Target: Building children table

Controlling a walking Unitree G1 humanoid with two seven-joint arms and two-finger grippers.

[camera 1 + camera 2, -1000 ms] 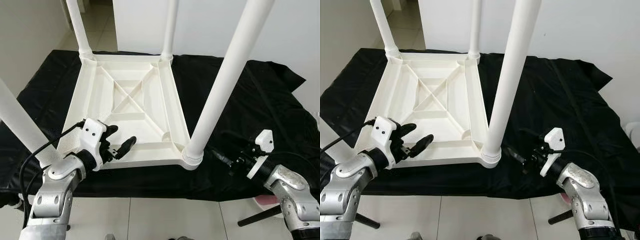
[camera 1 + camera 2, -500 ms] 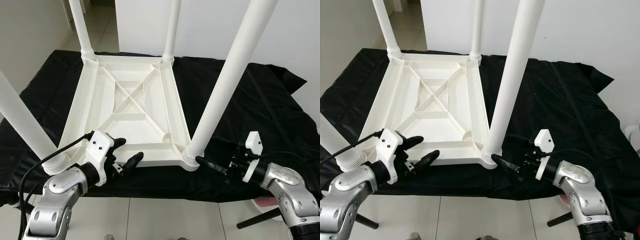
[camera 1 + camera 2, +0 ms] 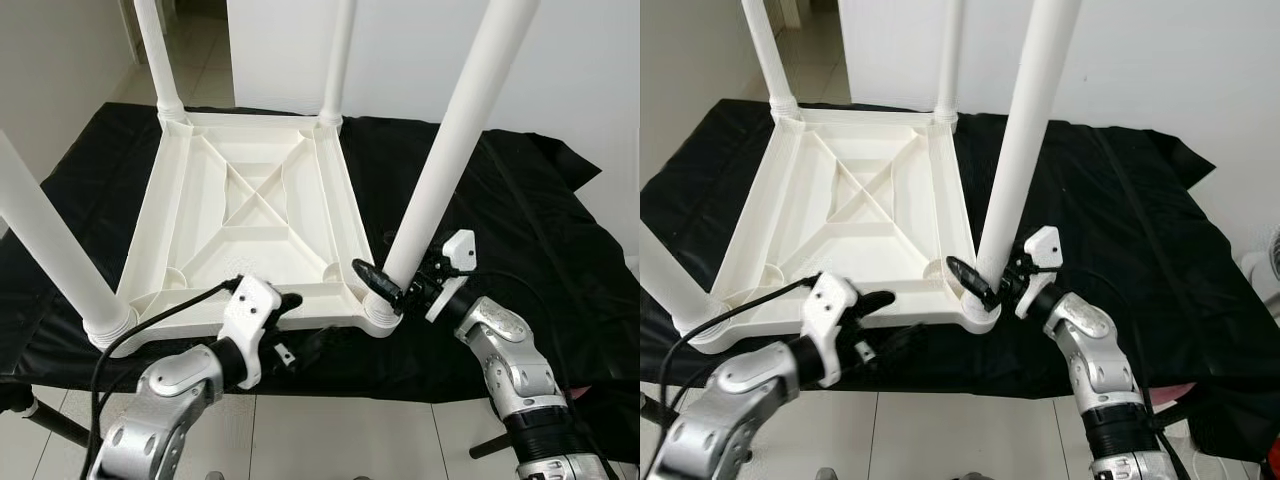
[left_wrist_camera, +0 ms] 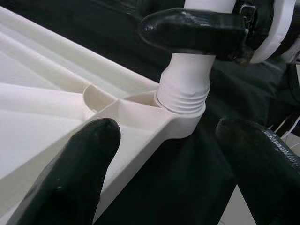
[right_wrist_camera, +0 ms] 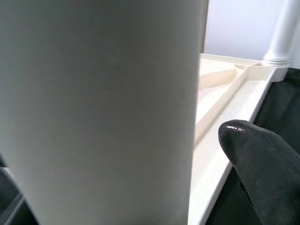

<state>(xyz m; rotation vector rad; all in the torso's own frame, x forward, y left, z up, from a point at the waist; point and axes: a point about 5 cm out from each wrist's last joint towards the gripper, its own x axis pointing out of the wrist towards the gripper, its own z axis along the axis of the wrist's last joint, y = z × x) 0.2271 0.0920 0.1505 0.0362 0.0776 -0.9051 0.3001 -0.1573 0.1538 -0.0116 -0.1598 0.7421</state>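
A white plastic children's table (image 3: 250,200) lies upside down on a black cloth (image 3: 520,200), with its legs pointing up. The near right leg (image 3: 450,150) stands in its corner socket (image 4: 183,98). My right gripper (image 3: 378,283) reaches in from the right at that leg's base. It is open, with the leg between its fingers and a small gap showing beside one finger (image 5: 262,159). My left gripper (image 3: 300,322) is open at the table's near rim, close to the same corner. One finger (image 4: 79,164) is over the rim and the other (image 4: 262,164) is over the cloth.
The near left leg (image 3: 45,240) rises close to my left arm. Two far legs (image 3: 155,55) (image 3: 335,50) stand by the white wall. The cloth-covered surface ends just before me, above pale floor tiles (image 3: 330,440). A dark stand foot (image 3: 30,410) sits at lower left.
My left gripper has slid right along the near rim toward the near right corner. My right gripper has moved left and up until the near right leg stands between its fingers.
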